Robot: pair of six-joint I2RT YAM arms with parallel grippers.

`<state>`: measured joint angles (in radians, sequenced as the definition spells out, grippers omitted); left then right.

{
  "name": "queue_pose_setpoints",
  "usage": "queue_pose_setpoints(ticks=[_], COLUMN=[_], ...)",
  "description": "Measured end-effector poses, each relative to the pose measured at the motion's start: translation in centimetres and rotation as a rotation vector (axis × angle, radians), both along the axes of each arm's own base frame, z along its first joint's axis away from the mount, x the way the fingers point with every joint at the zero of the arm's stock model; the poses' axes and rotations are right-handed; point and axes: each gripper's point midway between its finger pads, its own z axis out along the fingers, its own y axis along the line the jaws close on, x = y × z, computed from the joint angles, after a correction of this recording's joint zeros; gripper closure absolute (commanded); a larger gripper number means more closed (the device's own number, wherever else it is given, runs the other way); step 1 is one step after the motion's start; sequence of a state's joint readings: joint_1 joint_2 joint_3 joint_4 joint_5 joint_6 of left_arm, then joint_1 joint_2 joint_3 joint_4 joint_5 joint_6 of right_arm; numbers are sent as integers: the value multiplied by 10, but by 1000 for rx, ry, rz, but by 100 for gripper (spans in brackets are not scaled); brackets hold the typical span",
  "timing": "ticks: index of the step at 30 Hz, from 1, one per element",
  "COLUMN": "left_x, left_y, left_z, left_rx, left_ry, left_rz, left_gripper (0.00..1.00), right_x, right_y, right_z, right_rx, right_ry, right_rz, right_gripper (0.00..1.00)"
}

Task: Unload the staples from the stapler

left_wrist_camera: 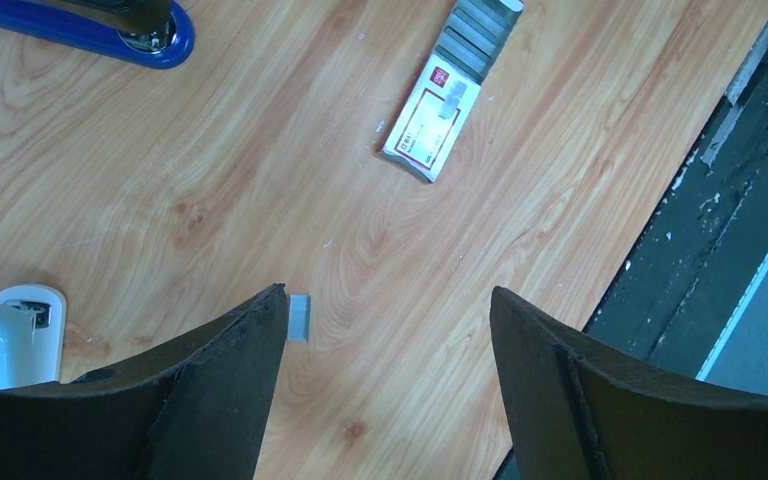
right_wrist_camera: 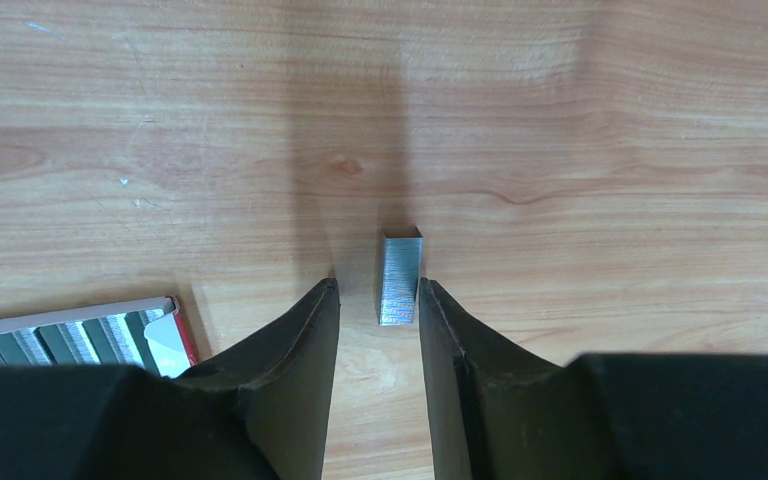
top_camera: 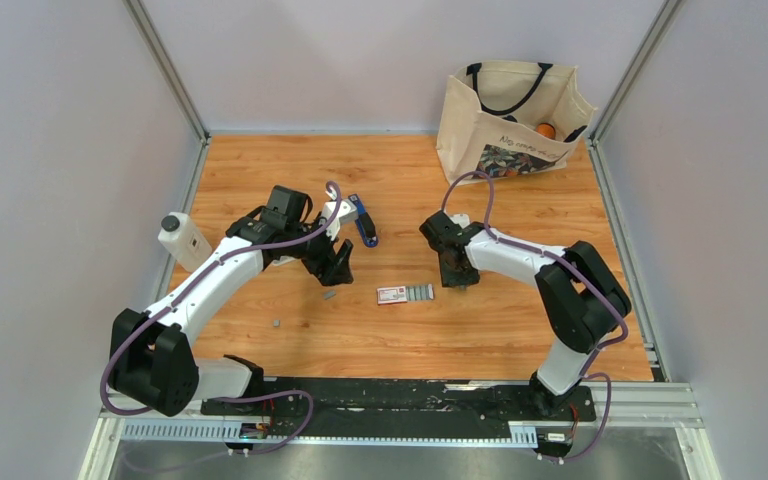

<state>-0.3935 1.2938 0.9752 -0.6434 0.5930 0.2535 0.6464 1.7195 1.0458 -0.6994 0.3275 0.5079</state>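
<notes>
**Desk:** Wooden tabletop, grey walls on three sides. What's on it, left to right?

**Photographer:** White bottle at the left edge. Next, the left gripper, jaws spread wide and holding nothing, with a loose strip of staples lying just beside one fingertip. The stapler lies just past it toward the far edge, and neither arm touches it. A red-and-white carton sits mid-table.

**Desk:** And the right side?

**Photographer:** The right gripper is narrowed around another staple strip on the wood. One finger touches it and a gap shows at the other, so it isn't pinched. A tote bag stands in the far right corner.

**Desk:** Progress?

**Photographer:** Well along, I'd judge, since strips already lie out on the wood. Whether the stapler is empty can't be seen.
</notes>
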Motion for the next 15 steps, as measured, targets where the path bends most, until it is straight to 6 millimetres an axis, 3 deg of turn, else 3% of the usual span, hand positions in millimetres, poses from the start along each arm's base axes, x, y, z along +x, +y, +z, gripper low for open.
queue_pose_setpoints(ticks=[15], left_x=[-1], left_y=[0], left_z=[0], left_rx=[2], left_ry=[4], left_rz=[0], left_gripper=[18], right_x=[4], right_y=[-4], right_z=[-1], right_rx=[51], right_ry=[-10], right_rz=[-26], right_gripper=[62])
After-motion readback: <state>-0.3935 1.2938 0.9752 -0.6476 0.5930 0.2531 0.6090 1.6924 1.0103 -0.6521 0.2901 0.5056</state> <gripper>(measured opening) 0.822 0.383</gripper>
